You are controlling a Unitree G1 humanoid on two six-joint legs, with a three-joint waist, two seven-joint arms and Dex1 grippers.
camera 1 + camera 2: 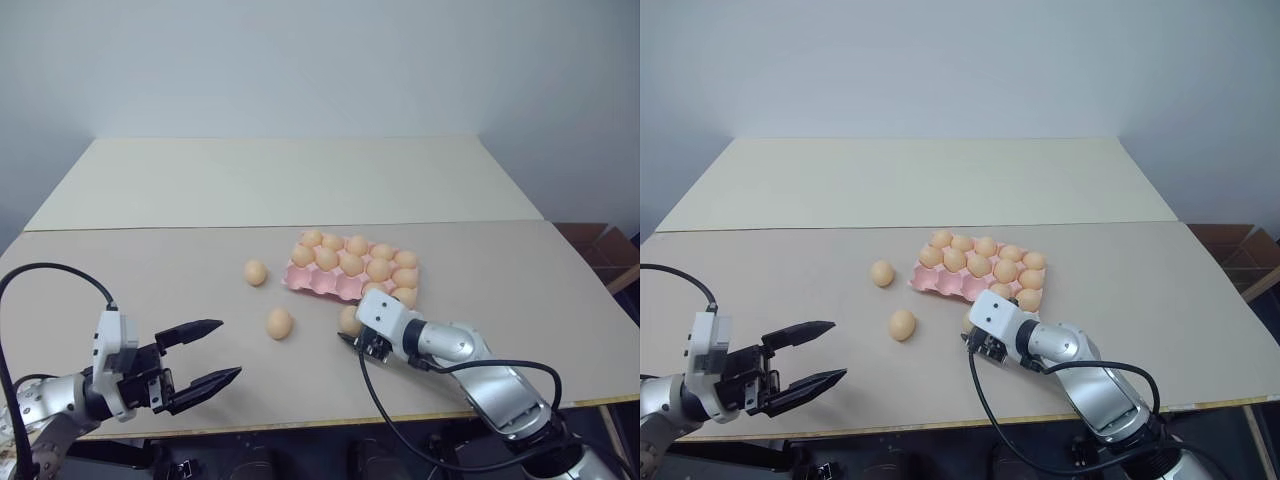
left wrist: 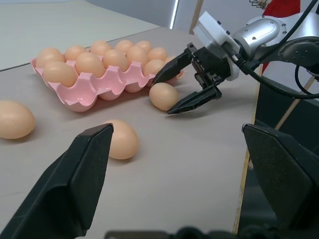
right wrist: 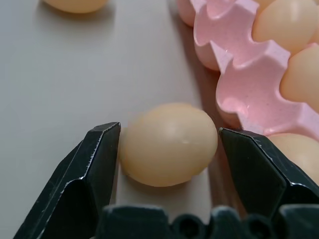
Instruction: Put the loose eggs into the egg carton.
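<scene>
Lying between right fingers (image 3: 97, 164), loose egg (image 3: 168, 143)

— What lies under everything here?

— A pale beige tabletop (image 1: 180, 260), matte and plain. A thin seam (image 1: 150, 229) runs across it from side to side, so it looks like two boards set edge to edge, the far one (image 1: 280, 175) a shade lighter.

— And behind it?

— A bare light grey wall (image 1: 320, 60), meeting a second wall at a corner on the right.

— Anything off to the side?

— Past the right edge of the tabletop, low down, there are brown cardboard boxes (image 1: 605, 250) on the floor. In the left wrist view a pale wooden pole (image 2: 198, 16) rises beyond the far edge, and something red (image 2: 281, 7) shows near the top corner; I cannot tell what it is.
</scene>
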